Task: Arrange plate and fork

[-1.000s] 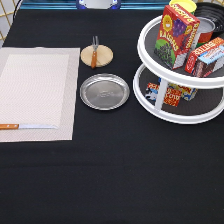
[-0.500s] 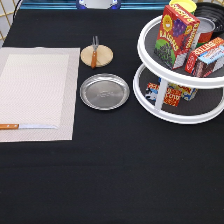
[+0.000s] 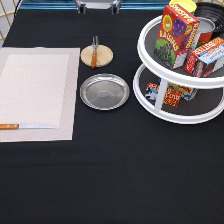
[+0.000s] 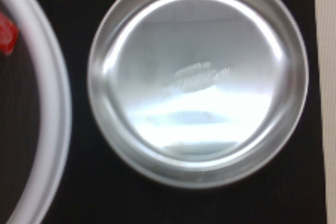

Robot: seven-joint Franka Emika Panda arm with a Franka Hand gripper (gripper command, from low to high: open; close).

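Reading "RAISINS": box (image 3: 176, 31) on turntable's top tier

The plate (image 3: 104, 91) is seen on the surface (image 3: 115, 175) between the placemat (image 3: 35, 92), at the exterior view's left, and the two-tier turntable (image 3: 172, 107), at its right. Toward the top, the fork (image 3: 94, 52) is laid across the coaster (image 3: 101, 55). A knife (image 3: 27, 126) is laid on the placemat's bottom edge. Boxes (image 3: 175, 32) are stacked on the turntable.
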